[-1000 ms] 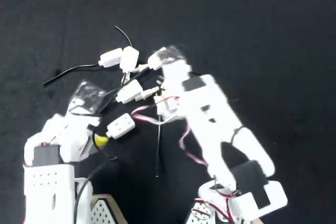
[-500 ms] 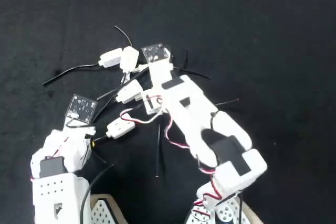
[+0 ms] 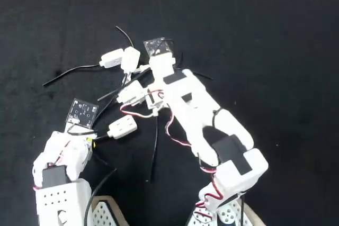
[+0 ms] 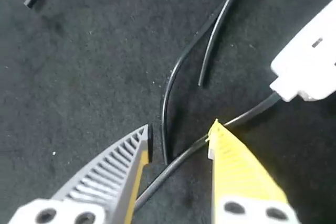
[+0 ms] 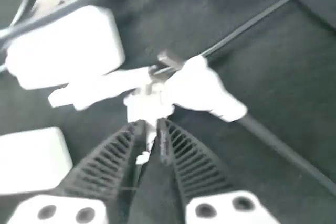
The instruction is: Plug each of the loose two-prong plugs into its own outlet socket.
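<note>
Several white sockets and plugs on black cables lie in a cluster on the black table. One socket block (image 3: 123, 127) lies nearest the left arm, another (image 3: 131, 93) sits beside the right arm, and a joined pair (image 3: 122, 57) lies farther back. My left gripper (image 4: 178, 140) is open, astride a thin black cable (image 4: 167, 106), with a white socket block (image 4: 310, 66) just beyond it. My right gripper (image 5: 148, 129) is shut on a small white two-prong plug (image 5: 144, 106), close to a second white plug (image 5: 202, 90) and a socket block (image 5: 68, 45).
Loose black cables (image 3: 69, 71) trail left of the cluster, and a straight black one (image 3: 154, 149) lies between the arms. The right arm (image 3: 196, 112) leans over the cluster and hides part of it. Bare black table (image 3: 275, 56) spreads to the right and far side.
The right arm has swung left and farther over the cluster, its wrist now above the middle pieces. The left arm has drawn back toward its base. The straight black cable has tilted.
</note>
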You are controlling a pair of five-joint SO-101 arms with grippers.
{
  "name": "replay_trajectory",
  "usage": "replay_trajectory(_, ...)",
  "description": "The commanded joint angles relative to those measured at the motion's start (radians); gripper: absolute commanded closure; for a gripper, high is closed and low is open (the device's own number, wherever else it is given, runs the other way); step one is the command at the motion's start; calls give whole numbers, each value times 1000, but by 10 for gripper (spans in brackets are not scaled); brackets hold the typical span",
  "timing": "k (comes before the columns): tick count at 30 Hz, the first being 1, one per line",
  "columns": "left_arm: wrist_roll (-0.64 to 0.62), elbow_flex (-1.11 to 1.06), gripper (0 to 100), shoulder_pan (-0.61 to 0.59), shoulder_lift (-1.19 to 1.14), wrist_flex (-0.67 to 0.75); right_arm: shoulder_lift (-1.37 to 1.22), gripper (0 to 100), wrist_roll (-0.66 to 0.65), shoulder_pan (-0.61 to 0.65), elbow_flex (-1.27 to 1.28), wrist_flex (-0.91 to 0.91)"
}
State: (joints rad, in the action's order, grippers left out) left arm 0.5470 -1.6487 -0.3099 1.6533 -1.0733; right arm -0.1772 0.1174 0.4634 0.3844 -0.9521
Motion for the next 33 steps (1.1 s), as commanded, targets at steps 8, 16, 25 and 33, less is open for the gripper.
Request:
replay_trajectory(8,-3,-18,811,1,72,-12,-25,987,-89,3,-96,-89)
replay_trajectory(16,-5,-18,811,1,74,-14,-107,823,97,5,-145,-68)
replay_trajectory(25,-5,-19,811,1,75,-14,-131,924,75,15,-150,-34)
replay_trajectory(33,-5,-19,811,1,75,-14,-130,989,75,44,-148,-12)
